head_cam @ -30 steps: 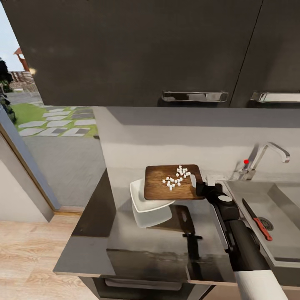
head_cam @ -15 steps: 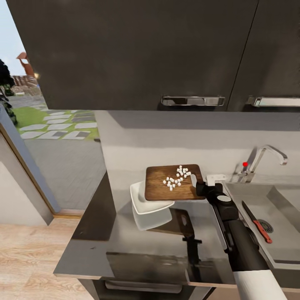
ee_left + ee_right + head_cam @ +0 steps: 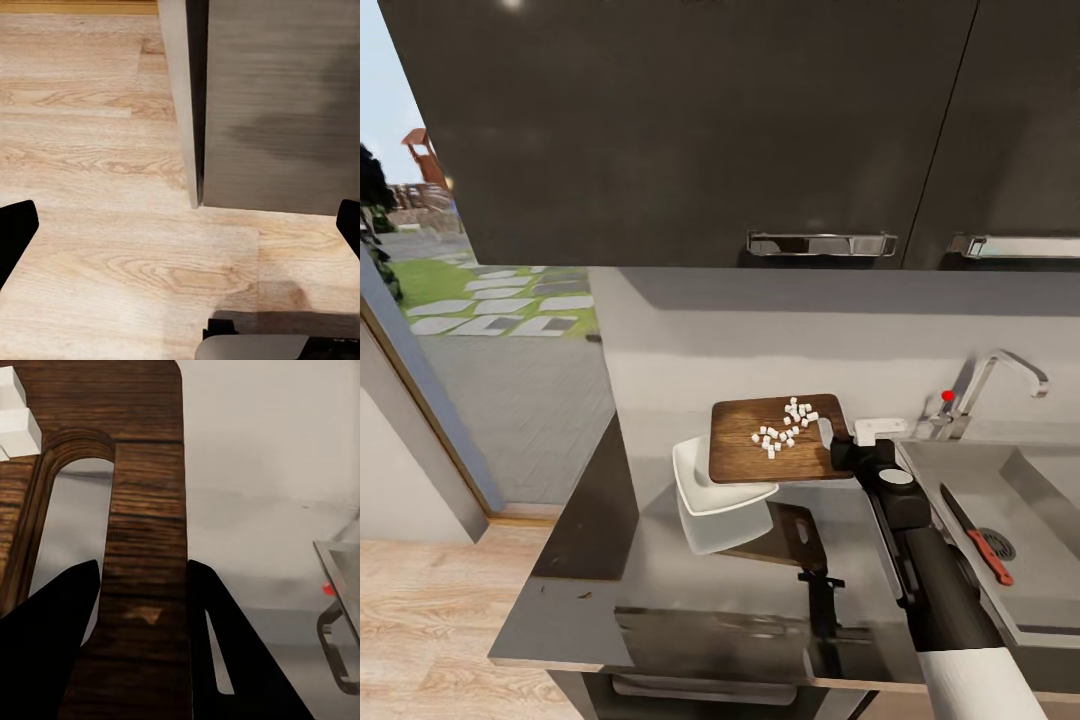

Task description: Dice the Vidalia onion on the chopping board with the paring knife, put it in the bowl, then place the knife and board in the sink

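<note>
Head view: we count one chopping board point(image 3: 775, 440), one bowl point(image 3: 700, 485), one paring knife point(image 3: 977, 530) and one sink point(image 3: 1010, 500). Our right gripper point(image 3: 838, 447) holds the board lifted above the grey countertop point(image 3: 660, 570), gripping its right edge beside the handle slot. The board is brown, rectangular with rounded corners, and its left end hangs over the white squarish bowl, hiding part of it. On the board lie the diced Vidalia onion point(image 3: 782, 427) pieces, tiny white cubes in a loose cluster; we make out roughly twenty, but cannot count them exactly. The knife, with a dark blade and red-orange handle, lies in the steel basin just beside the round drain point(image 3: 996, 541). One chrome tap point(image 3: 985, 385) with a red-tipped lever stands behind the sink.

In the right wrist view, our two dark fingers point(image 3: 60, 622) close narrowly on the strip of wood beside the slot, with two white cubes visible nearby.

In the left wrist view, our left gripper point(image 3: 180, 225) has its fingertips spread wide over wooden floor point(image 3: 97, 225), holding nothing.
</note>
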`<state>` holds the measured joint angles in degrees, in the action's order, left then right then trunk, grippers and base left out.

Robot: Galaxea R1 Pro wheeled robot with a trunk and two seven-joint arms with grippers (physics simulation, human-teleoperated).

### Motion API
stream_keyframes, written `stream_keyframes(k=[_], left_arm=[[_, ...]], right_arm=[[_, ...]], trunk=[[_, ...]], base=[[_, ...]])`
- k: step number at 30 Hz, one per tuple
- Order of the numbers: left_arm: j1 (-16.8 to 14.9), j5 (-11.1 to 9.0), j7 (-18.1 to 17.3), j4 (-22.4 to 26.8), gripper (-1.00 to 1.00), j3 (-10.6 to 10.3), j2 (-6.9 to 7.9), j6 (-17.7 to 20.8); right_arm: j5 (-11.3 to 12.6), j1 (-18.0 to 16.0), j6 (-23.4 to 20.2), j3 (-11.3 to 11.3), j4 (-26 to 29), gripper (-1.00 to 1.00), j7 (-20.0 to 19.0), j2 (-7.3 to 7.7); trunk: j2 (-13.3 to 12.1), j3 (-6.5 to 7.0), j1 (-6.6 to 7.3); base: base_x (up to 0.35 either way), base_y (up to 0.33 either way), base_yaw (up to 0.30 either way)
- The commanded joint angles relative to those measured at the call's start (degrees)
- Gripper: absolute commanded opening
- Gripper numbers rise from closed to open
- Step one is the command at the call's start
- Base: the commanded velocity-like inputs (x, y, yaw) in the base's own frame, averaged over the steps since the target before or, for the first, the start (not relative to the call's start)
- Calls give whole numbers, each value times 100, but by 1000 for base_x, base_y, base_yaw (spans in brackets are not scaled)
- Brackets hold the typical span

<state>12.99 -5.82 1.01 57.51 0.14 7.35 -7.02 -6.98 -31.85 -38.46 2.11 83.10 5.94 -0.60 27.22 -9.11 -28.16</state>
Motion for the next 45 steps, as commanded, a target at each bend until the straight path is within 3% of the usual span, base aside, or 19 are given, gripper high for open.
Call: stream_keyframes(k=[1, 18, 26, 45], left_arm=[[2, -59, 8, 6, 100, -8, 3, -10], [2, -59, 9, 6, 100, -10, 3, -10], [2, -59, 9, 6, 100, -9, 3, -10], [2, -59, 8, 6, 100, -13, 3, -10]], right_arm=[[-58, -6, -39, 8, 5, -100, 0, -1], [-57, -6, -25, 9, -3, -100, 14, -24], [-34, -6, -21, 17, -4, -100, 433, -36], [-31, -6, -30, 19, -4, -100, 487, -130]], trunk=[[10, -10, -3], [10, -10, -3], [10, -10, -3], [10, -10, -3]], base=[[0, 0, 0], [0, 0, 0], [0, 0, 0], [60, 79, 0]])
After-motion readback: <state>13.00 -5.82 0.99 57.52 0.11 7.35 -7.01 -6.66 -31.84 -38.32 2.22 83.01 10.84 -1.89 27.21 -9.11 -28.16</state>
